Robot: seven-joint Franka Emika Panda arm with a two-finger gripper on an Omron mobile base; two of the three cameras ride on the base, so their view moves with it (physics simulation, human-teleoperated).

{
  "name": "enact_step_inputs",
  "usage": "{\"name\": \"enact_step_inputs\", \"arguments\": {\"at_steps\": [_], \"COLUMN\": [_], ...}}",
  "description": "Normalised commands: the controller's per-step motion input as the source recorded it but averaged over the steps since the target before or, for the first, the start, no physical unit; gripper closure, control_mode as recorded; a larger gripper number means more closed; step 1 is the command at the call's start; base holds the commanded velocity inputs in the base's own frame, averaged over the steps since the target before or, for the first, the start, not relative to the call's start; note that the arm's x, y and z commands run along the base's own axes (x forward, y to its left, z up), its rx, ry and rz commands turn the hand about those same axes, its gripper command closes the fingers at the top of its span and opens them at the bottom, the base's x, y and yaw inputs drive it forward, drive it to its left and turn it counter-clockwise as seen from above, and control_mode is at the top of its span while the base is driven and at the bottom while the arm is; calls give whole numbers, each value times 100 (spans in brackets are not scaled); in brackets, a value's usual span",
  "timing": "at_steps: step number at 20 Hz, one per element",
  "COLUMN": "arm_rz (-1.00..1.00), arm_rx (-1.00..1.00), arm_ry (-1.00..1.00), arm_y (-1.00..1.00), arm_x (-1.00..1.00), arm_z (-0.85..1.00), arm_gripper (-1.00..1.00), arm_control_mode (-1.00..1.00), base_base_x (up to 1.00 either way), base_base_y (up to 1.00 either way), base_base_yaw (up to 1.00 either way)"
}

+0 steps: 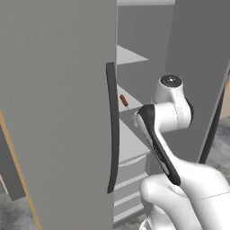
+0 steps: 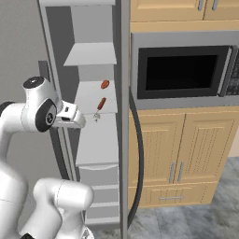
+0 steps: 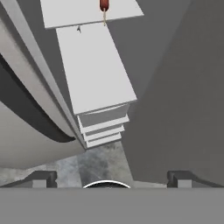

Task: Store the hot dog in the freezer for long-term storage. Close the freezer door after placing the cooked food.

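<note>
The white arm is bent at its elbow, with the forearm raised and the wrist turned forward. In the hand view, the gripper (image 3: 112,179) is pointed downward, its two dark fingertips (image 3: 41,178) spread wide apart, with nothing held between them.

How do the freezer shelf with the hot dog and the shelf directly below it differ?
The shelf with the hot dog carries a red-brown hot dog on a stick; the shelf below has a small object near its back. In the right base view the upper one sits level with the gripper, while the lower one sits just above the drawers. Both are flat, pale grey-white and inside the open freezer.
</note>
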Motion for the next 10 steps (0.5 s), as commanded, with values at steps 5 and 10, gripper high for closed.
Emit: {"name": "enact_step_inputs", "arguments": {"at_steps": [5, 10], "arm_rz": [-9, 0], "arm_rx": [-5, 7], "arm_ry": [18, 13], "arm_y": [27, 0], "arm_x": [2, 0], "arm_z": [0, 0], "arm_gripper": [-100, -100], "arm_control_mode": [-100, -100], "base_base_x": [0, 0], "base_base_y": [0, 0], "base_base_yaw": [0, 0]}}
